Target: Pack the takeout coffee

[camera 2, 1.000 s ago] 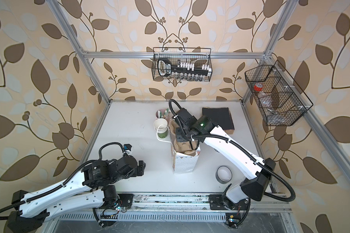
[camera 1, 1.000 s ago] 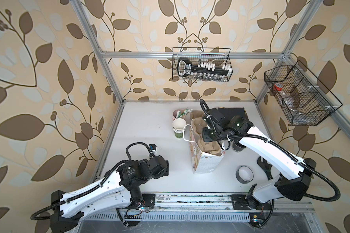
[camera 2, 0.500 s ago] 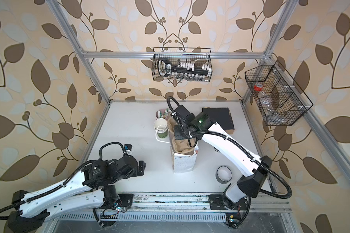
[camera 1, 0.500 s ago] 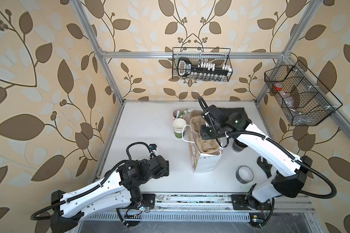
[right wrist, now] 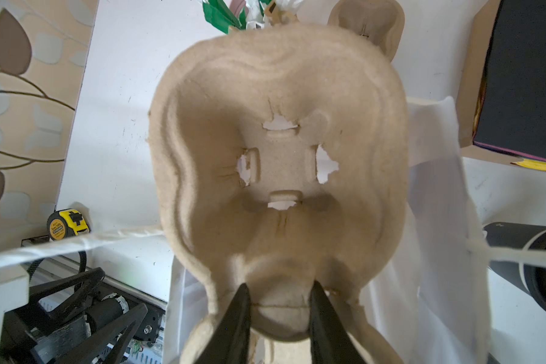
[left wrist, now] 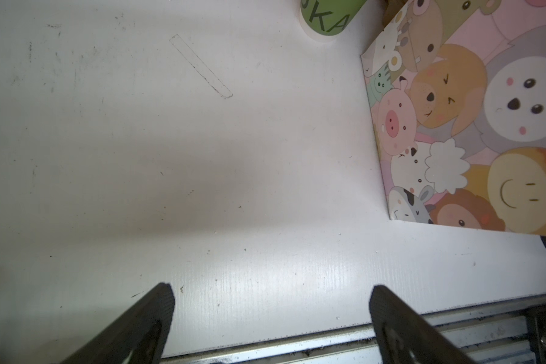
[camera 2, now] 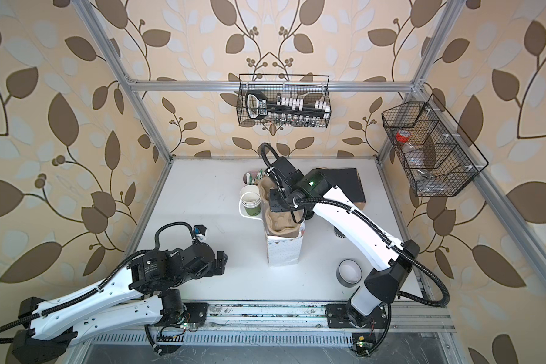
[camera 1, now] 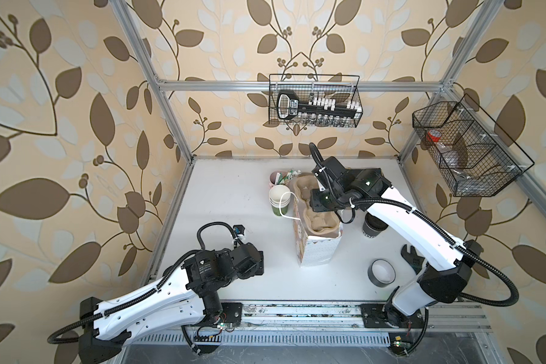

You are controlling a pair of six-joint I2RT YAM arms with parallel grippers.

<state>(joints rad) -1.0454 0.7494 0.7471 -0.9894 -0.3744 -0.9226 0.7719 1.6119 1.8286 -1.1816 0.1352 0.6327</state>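
Right jaws stand narrow, pinching a ridge of the pulp cup carrier (camera 1: 323, 220); left jaws gape wide and empty above the desk (camera 1: 234, 195) near its front rail (camera 1: 297, 310). I judge the cartoon-animal gift bag (camera 1: 316, 252) stands upright mid-desk for loading from above, and the carrier is held in its mouth to seat the drink. The takeout coffee (camera 1: 372, 227) stands on the desk just right of the bag, under the right arm (camera 1: 407, 220), not yet packed. Only the left wrist view shows me the bag's animal print; only the right wrist view shows the torn slots in the carrier's well.
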